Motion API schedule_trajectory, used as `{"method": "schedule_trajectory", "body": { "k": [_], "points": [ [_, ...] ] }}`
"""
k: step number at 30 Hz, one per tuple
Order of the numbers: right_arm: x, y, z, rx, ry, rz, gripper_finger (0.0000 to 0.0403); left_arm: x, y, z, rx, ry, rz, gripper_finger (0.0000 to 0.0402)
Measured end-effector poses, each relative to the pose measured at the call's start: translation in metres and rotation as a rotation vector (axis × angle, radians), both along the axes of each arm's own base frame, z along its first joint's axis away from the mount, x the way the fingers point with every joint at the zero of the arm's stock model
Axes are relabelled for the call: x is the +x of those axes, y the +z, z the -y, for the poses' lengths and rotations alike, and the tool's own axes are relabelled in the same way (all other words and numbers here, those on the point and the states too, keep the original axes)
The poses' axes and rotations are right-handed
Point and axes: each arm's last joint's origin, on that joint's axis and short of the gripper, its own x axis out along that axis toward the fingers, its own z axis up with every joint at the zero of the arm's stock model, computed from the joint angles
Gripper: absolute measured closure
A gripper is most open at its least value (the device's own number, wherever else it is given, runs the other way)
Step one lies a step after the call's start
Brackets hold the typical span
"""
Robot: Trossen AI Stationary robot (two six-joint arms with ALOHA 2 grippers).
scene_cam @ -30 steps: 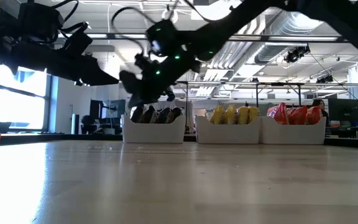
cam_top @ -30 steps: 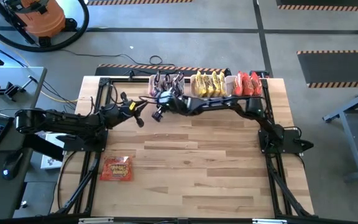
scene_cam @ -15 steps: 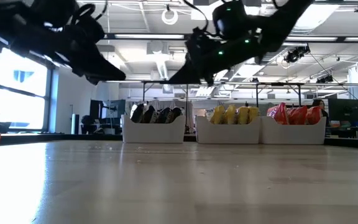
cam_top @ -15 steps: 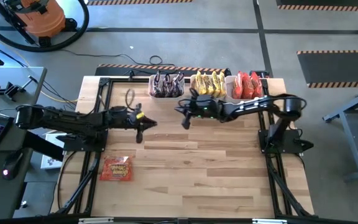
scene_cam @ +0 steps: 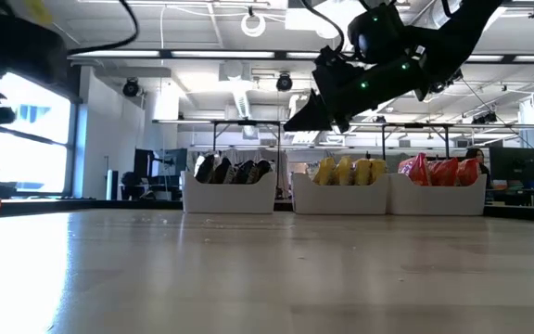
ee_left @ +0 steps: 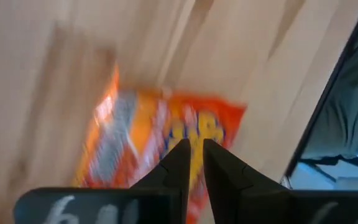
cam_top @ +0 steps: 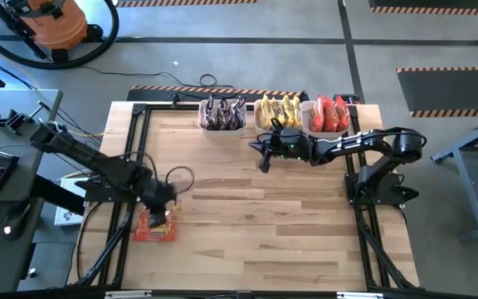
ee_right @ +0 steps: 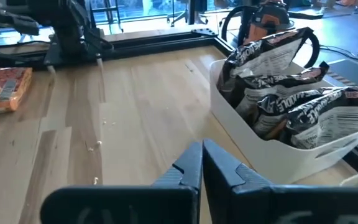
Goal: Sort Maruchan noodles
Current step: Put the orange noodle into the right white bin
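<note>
One orange-red noodle packet (cam_top: 155, 225) lies flat near the table's left near corner; it also shows as the packet (ee_left: 166, 143) and the packet (ee_right: 5, 87). My left gripper (cam_top: 164, 204) hangs just over its far edge, fingers shut; it does not touch the packet. My right gripper (cam_top: 262, 164) is shut (ee_right: 201, 149) and empty, raised in front of the yellow bin (scene_cam: 297, 119). Dark packets stand on edge in the left bin (cam_top: 222, 115), yellow ones in the middle bin (cam_top: 278, 112), red ones in the right bin (cam_top: 329, 114).
The three white bins stand side by side along the far edge (scene_cam: 341, 192). Black frame rails run along the table's left side (cam_top: 131, 166) and right side (cam_top: 357, 199). Bare wood (cam_top: 256, 232) spreads over the middle and near part.
My right gripper has drawn back from the dark-packet bin toward the table's right and risen a little. My left gripper has swung from the left middle of the table toward the near edge and now hangs over the orange-red packet, which has stayed where it was.
</note>
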Motion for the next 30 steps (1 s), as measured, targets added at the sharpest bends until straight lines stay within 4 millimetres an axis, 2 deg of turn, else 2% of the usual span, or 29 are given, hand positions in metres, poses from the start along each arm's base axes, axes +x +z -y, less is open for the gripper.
{"method": "schedule_trajectory", "body": {
  "k": [4,8,13,17,21,26,30],
  "points": [
    [0.0,0.0,0.0,-0.014,0.005,0.0,0.0403,-0.009,-0.004,0.018,-0.005,0.041,-0.099,0.0367],
    [0.0,0.001,0.0,-0.018,0.006,0.0,0.0403,-0.008,-0.015,0.029,0.022,0.044,-0.172,0.0367],
    [0.0,0.001,0.0,-0.017,0.006,0.001,0.0403,0.005,-0.035,0.041,0.074,-0.024,-0.199,0.0367],
    [0.0,0.001,0.0,-0.017,0.006,0.0,0.0403,0.026,-0.043,0.043,0.088,-0.032,-0.09,0.0367],
    [0.0,0.001,0.0,-0.016,0.005,0.001,0.0403,0.047,-0.046,0.028,0.212,0.033,0.067,0.0367],
    [0.0,0.001,0.0,-0.015,0.005,0.001,0.0402,0.075,-0.042,-0.014,0.44,0.208,0.27,0.0367],
    [0.0,0.001,0.0,-0.015,0.006,0.001,0.0402,0.101,-0.036,-0.044,0.531,0.311,0.458,0.0367]
  ]
}}
